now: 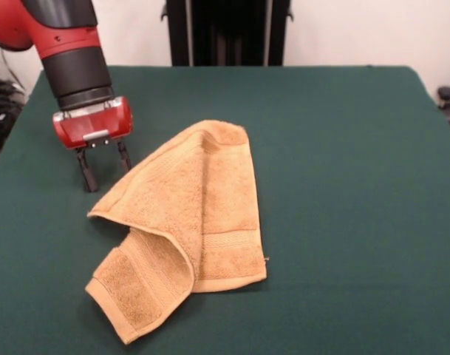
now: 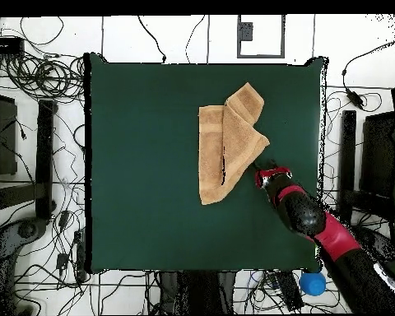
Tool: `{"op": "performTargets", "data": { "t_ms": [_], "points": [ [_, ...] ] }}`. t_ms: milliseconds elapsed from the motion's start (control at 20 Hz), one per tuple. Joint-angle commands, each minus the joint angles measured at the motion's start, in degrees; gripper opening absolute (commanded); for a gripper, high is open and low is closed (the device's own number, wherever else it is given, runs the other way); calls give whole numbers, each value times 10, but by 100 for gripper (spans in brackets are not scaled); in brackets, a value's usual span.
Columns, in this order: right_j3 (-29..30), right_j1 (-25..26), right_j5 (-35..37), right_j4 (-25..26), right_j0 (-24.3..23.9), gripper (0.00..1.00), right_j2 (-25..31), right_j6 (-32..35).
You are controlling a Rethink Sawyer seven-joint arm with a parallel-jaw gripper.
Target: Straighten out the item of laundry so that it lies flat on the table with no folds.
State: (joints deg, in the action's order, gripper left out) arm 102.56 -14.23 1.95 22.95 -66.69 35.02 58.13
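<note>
Released and empty, the end effector (image 1: 104, 168) stands with its two fingers spread, tips at or just above the tabletop (image 1: 343, 185), just beside the towel's (image 1: 191, 222) folded edge and not touching it. Nearest the front camera, one towel corner is doubled over in a diagonal flap; behind it the cloth narrows to a bunched far end. By my reading the straightening is barely begun: every fold remains. Layers beneath the flap are hidden, and fingertip contact with the felt is hard to judge.
</note>
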Motion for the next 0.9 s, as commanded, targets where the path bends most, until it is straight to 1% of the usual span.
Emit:
{"op": "performTargets", "data": {
  "t_ms": [50, 450, 600, 900],
  "points": [
    [23, 66, -91, 15, 23, 100, 40, 140],
    [62, 14, -179, -21, 77, 100, -20, 178],
    [69, 5, -196, -29, 86, 100, -27, 177],
    [92, -30, -247, -55, 130, 100, -64, 182]
  ]
}}
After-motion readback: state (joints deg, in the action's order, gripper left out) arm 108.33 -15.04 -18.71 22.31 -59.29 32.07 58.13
